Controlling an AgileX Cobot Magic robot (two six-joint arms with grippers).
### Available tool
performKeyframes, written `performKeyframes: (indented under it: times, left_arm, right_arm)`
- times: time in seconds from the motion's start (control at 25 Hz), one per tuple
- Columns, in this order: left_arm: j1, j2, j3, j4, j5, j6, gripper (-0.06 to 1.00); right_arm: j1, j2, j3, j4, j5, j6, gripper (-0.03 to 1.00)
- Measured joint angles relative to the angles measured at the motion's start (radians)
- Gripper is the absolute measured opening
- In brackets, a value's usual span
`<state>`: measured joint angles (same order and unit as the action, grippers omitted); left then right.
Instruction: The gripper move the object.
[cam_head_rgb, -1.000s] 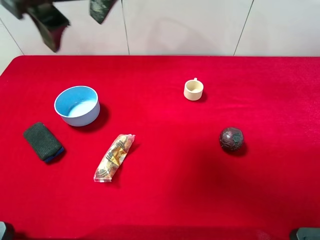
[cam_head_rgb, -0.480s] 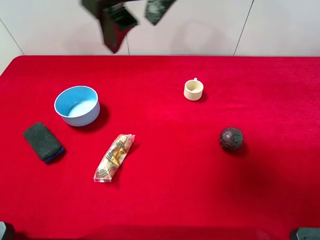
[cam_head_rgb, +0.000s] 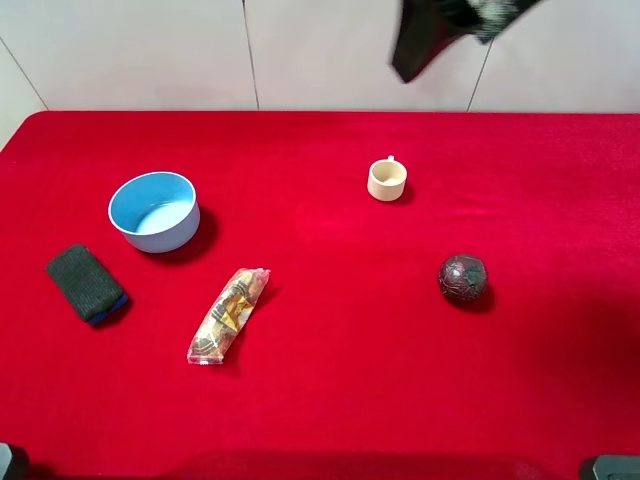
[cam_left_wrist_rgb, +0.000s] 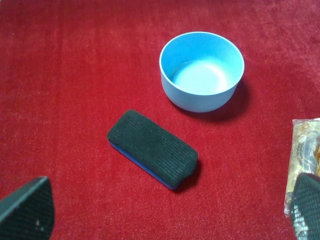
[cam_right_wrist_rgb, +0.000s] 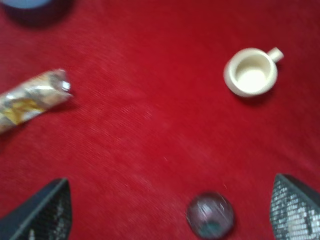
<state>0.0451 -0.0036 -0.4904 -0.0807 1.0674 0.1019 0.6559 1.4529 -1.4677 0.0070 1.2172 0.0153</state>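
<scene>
The right gripper (cam_head_rgb: 455, 25) hangs blurred above the far edge of the red table (cam_head_rgb: 330, 400), at about one o'clock in the overhead view, its fingers spread wide apart and empty; the left gripper (cam_left_wrist_rgb: 170, 212) is likewise spread open. The bowl (cam_head_rgb: 154, 211), round and pale blue with a brighter blue inside, sits upright at nine o'clock on the cloth, well apart from the right gripper. A dark sponge (cam_head_rgb: 87, 284) lies near it, then a snack packet (cam_head_rgb: 228, 314), a dark ball (cam_head_rgb: 463, 278) and a small cream cup (cam_head_rgb: 387, 180).
</scene>
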Motion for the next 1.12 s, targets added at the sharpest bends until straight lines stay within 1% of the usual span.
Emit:
performKeyframes:
  times: [0.4,0.68,0.8,0.88,0.92,1.04,1.12]
  left_arm:
    - [0.000,0.000,0.000,0.000,0.000,0.000,0.93]
    - [0.000,0.000,0.000,0.000,0.000,0.000,0.93]
    - [0.000,0.000,0.000,0.000,0.000,0.000,0.93]
    - [0.000,0.000,0.000,0.000,0.000,0.000,0.93]
    - [0.000,0.000,0.000,0.000,0.000,0.000,0.93]
    - [0.000,0.000,0.000,0.000,0.000,0.000,0.93]
    - [0.000,0.000,0.000,0.000,0.000,0.000,0.93]
  right_arm:
    - [-0.170,-0.261,0.252,0.000,0.000,0.031,0.60]
    - [-0.330,-0.469,0.405,0.000,-0.007,0.050,0.60]
    - [-0.397,-0.578,0.474,0.000,-0.029,0.052,0.60]
    - [-0.429,-0.649,0.523,0.000,-0.047,0.052,0.60]
    - [-0.429,-0.649,0.523,0.000,-0.047,0.052,0.60]
    - [-0.471,-0.769,0.612,0.000,-0.082,0.052,0.60]
    - [-0.501,-0.903,0.698,0.000,-0.112,0.052,0.60]
